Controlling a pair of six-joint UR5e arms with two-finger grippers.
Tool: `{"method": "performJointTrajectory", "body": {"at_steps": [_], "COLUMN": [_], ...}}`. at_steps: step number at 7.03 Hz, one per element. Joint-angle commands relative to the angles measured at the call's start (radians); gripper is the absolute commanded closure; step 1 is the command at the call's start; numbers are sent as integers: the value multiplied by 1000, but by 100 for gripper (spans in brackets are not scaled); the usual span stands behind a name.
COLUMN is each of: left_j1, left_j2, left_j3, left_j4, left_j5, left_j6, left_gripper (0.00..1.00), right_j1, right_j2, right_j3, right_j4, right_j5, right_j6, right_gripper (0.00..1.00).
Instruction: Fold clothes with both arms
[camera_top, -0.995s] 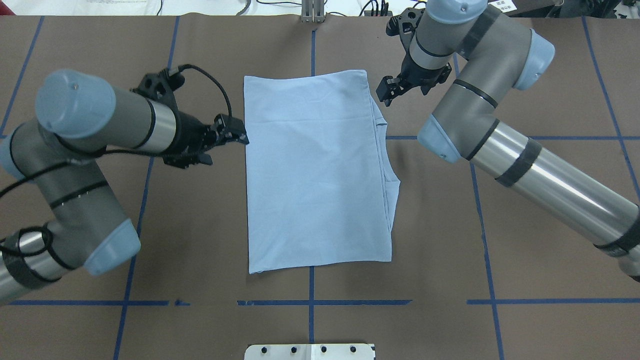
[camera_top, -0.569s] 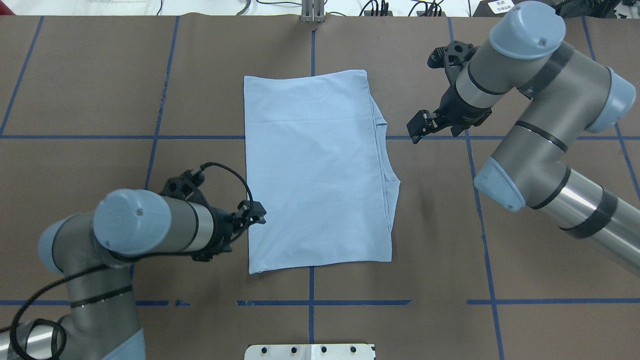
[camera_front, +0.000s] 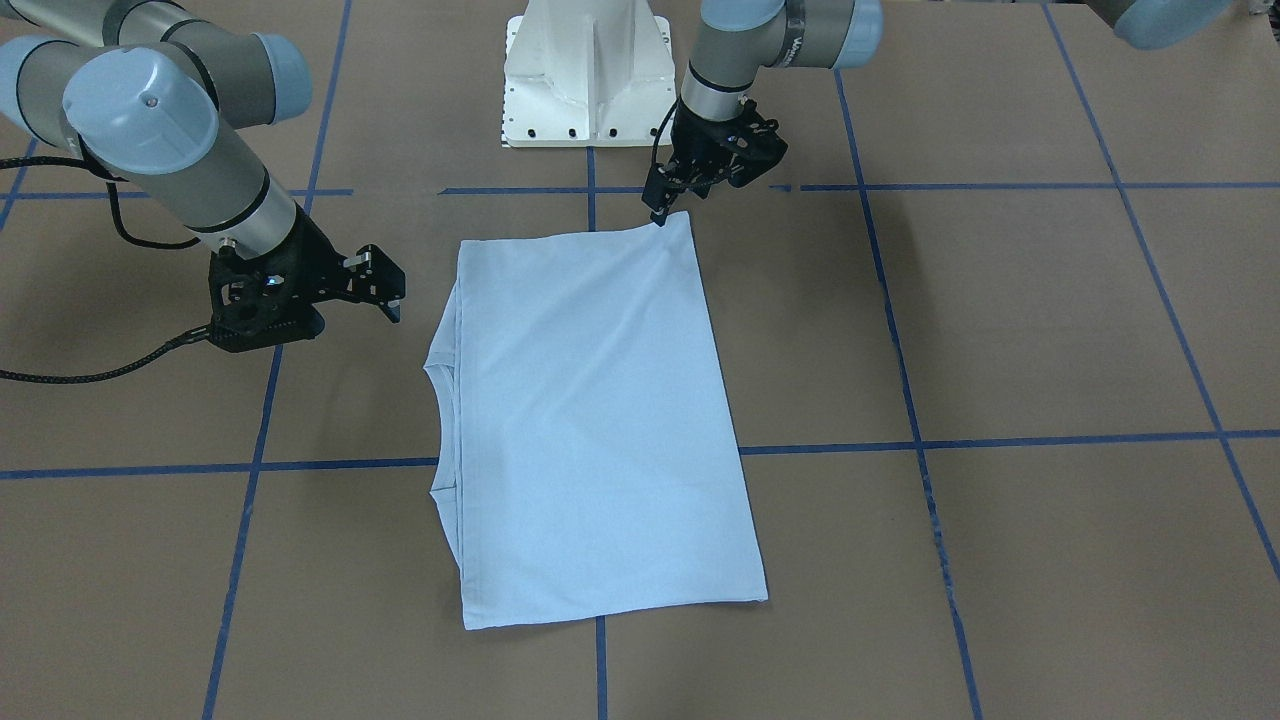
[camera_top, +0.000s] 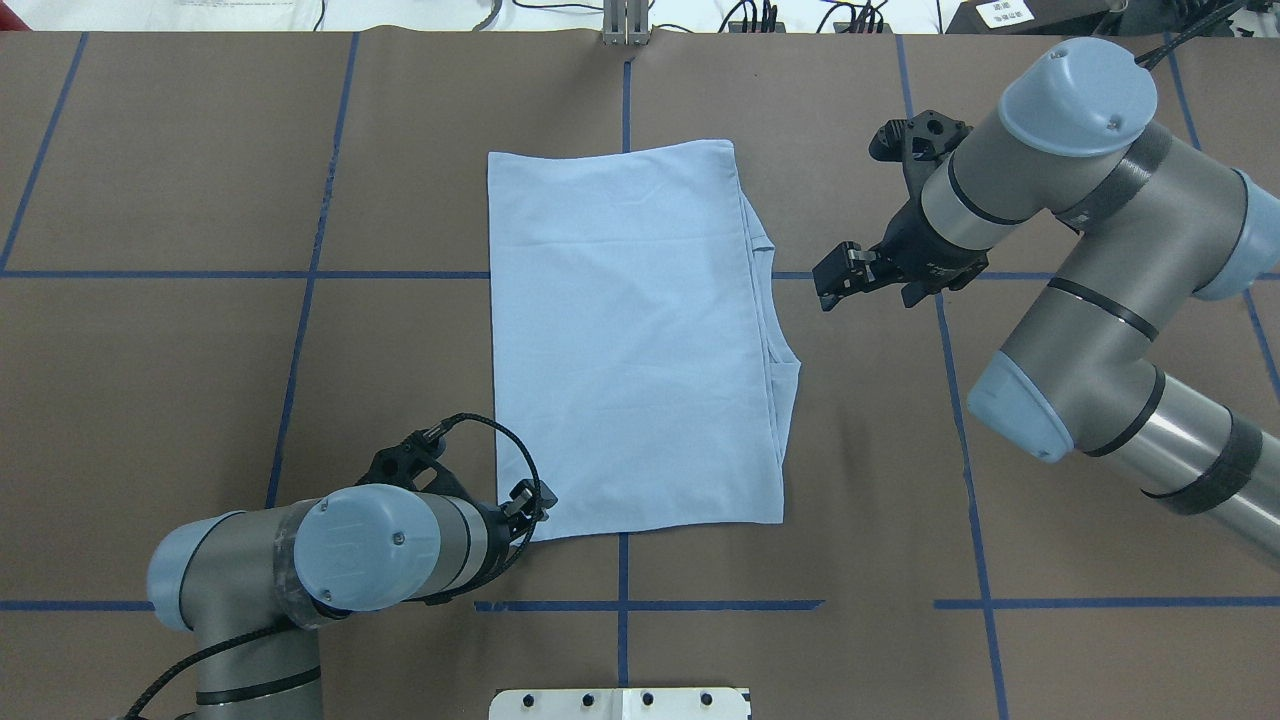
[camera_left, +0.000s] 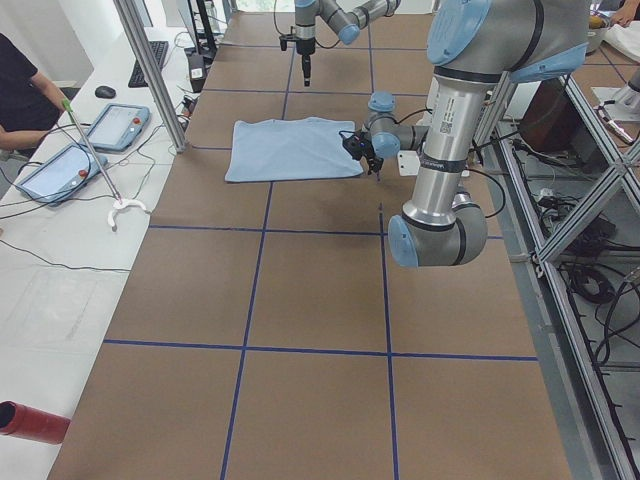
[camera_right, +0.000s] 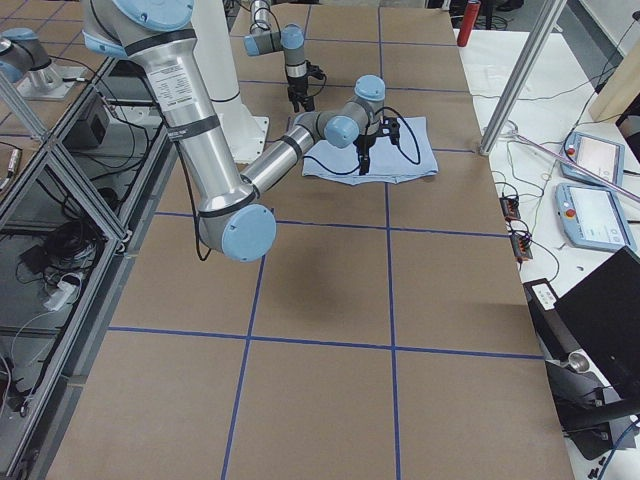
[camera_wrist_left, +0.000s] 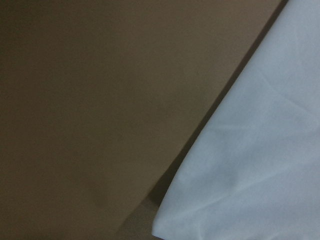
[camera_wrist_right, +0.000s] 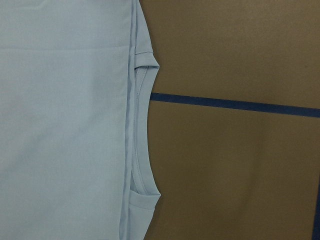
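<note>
Moved: left hand (camera_top: 527, 503), to T-shirt (camera_top: 630, 340) corner toward bench's (camera_top: 150, 400) robot-side edge.
Hands: left, cannot tell; right hand (camera_top: 835, 277) spread.
Progress: folded lengthwise; cross-fold likely remains.

Here's the wide brown-covered counter (camera_top: 150, 400), ruled into big squares by blue tape lines (camera_top: 650, 605). Flat at its middle lies the light blue thin-fabric T-shirt (camera_top: 630, 340), folded into a long rectangle and smooth but for a few faint creases. It covers a crossing of the tape, its round ribbed collar (camera_wrist_right: 141, 130) peeks out along the edge on the robot's right with the layers stacked beneath, and at the robot's edge a white bolted metal base plate (camera_top: 620, 703) sits on the centre line.
</note>
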Motion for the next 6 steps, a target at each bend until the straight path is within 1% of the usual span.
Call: {"method": "performJointTrajectory", "body": {"at_steps": [1, 4, 5, 6], "left_j1": [2, 8, 10, 8], "left_j2": [-7, -11, -16, -16], "left_j3": [17, 31, 34, 35], "left_j4": [3, 3, 5, 5], "left_j5": [24, 28, 28, 28], "left_j6": [2, -4, -5, -5], "left_gripper": [15, 23, 27, 33], "right_j1": [-9, -10, -10, -10], "right_j2": [7, 6, 4, 4], "right_j3": [-9, -9, -9, -10], "right_j4": [3, 3, 3, 1], "right_j5": [-6, -9, -10, -10], "right_j6": [5, 4, 5, 5], "right_gripper": [0, 0, 0, 0]}}
